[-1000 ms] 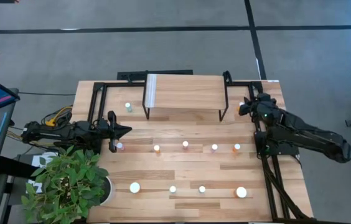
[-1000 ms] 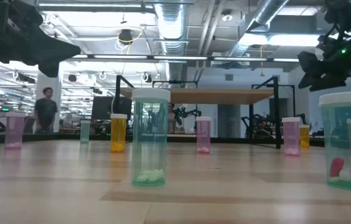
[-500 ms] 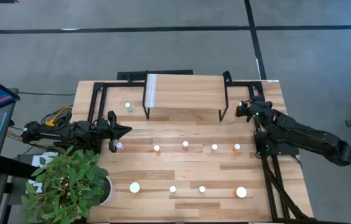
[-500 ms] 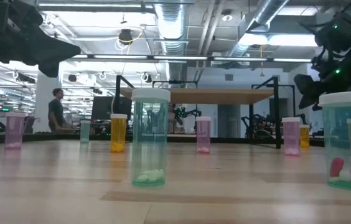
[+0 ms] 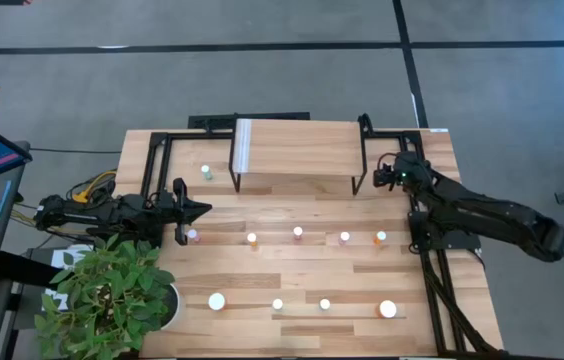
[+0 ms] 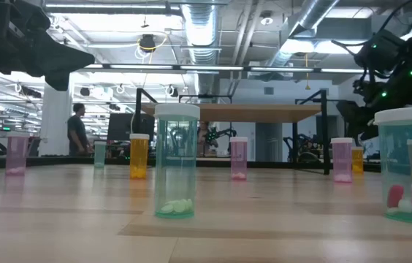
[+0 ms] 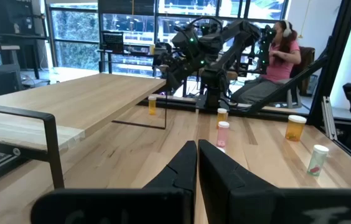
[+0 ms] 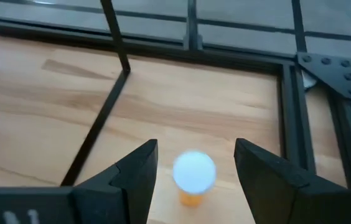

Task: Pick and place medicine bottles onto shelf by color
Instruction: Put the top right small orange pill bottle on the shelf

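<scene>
R gripper (image 8: 194,171) hangs above the table's far right corner, just beside the shelf (image 5: 297,147) leg. Jaws spread wide, empty. An orange bottle (image 8: 193,177) stands upright on the table below, between the fingers (image 8: 135,177); contact can't be confirmed. In high view this bottle is hidden under the R arm.

L gripper (image 7: 196,163) hovers near the table's left edge, fingers pressed together, holding nothing. A pink bottle (image 5: 192,236) stands just beside it.

Shelf top is bare in high view.

Remaining bottles on the table: a mid row (image 5: 298,233) of five incl. pink and orange; a near row (image 5: 324,304) of four, colours hard to read from above; one green bottle (image 5: 206,172) left of the shelf.

Low view: R-side large bottle (image 6: 408,164) is close to the frame edge. A potted plant (image 5: 112,295) overhangs the near left corner. A person (image 7: 281,53) sits beyond the table, partly hidden by the R arm.
</scene>
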`<action>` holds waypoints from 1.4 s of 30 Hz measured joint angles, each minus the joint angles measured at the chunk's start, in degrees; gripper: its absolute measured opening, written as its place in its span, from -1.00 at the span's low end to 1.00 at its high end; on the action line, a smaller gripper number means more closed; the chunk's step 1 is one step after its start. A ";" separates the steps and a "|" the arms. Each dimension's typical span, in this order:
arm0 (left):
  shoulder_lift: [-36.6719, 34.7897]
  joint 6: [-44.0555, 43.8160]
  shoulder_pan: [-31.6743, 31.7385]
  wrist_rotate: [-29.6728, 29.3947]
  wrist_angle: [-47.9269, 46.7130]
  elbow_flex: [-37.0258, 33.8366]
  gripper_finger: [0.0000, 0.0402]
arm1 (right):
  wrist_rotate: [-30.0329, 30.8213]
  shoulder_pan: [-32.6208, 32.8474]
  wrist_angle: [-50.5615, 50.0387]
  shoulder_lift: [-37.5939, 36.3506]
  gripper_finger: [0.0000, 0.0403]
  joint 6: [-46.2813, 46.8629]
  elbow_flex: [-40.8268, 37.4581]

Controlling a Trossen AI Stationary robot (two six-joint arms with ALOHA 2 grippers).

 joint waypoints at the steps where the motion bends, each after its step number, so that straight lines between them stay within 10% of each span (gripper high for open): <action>1: 0.00 0.00 0.00 0.00 0.00 0.01 -0.98 | -0.02 -0.02 1.08 1.28 0.17 -0.49 0.00; 21: 0.00 -0.01 -0.01 0.00 0.00 0.00 -0.98 | -2.76 -3.36 6.88 14.84 0.14 -0.63 0.02; 42: 0.00 0.00 0.00 0.00 0.00 0.01 -0.98 | -2.73 -3.23 5.06 13.55 -0.37 -2.45 1.24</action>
